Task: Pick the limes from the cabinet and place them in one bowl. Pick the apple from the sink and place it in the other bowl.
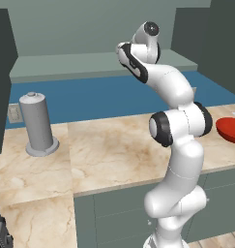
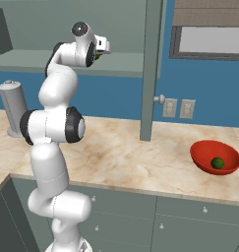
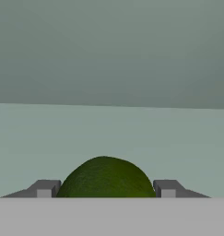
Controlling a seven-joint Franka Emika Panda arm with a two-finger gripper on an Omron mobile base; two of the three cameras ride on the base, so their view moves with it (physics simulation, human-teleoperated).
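Observation:
A dark green lime (image 3: 106, 179) sits between my gripper's (image 3: 107, 189) two fingertips, which touch its sides, so the gripper is shut on it. In the right base view the gripper (image 2: 102, 49) is raised inside the open cabinet (image 2: 153, 69), just above its pale green shelf (image 2: 121, 64), with a bit of green lime (image 2: 97, 56) showing at the hand. The red bowl (image 2: 204, 156) stands on the counter to the right and holds another lime (image 2: 218, 163). That bowl (image 1: 227, 128) also peeks in at the right edge of the left base view. The apple, the sink and the other bowl are out of view.
A tall grey canister (image 1: 37, 123) stands on the marble counter (image 1: 114, 145) at the left. The open cabinet door hangs edge-on between the arm and the red bowl. Two wall outlets (image 2: 179, 108) and a window (image 2: 209, 39) lie behind the counter.

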